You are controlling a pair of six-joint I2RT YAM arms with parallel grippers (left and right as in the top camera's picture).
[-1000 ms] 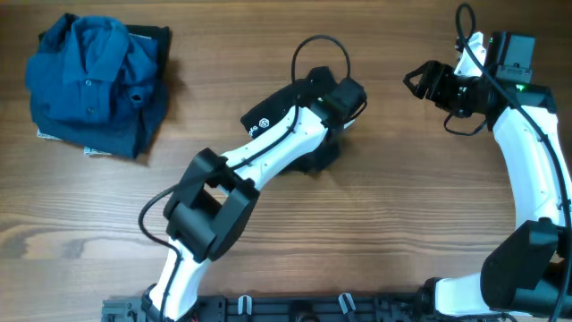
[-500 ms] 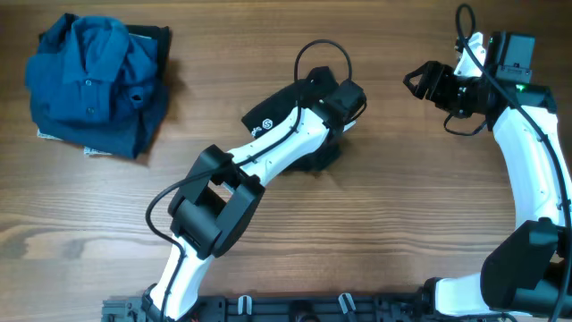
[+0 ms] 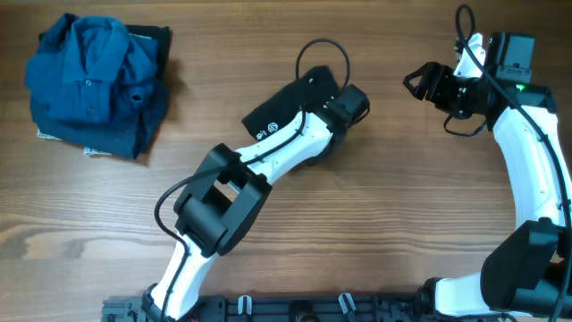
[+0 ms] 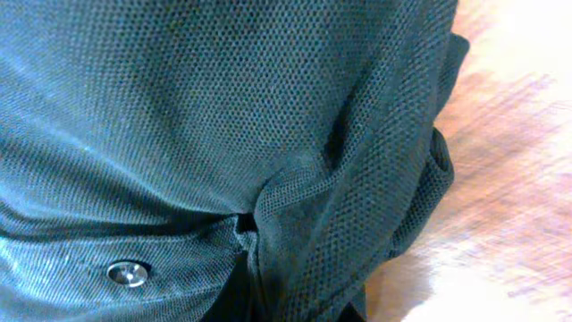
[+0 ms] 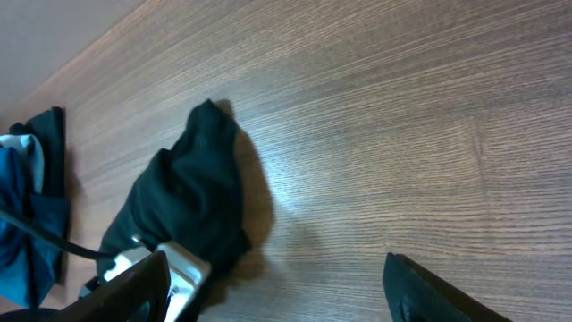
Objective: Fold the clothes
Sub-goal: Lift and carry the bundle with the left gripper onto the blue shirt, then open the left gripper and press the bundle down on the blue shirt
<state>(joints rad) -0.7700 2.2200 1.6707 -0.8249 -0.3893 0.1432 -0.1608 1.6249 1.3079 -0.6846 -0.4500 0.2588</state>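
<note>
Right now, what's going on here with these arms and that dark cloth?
The left arm is stretched across the wooden table, reaching down onto a crumpled black shirt in the middle. Its camera shows only mesh fabric and a button, but its gripper has closed on the cloth. The right gripper hangs open and empty off to the right. A blue collared shirt lies heaped at the far left corner.
</note>
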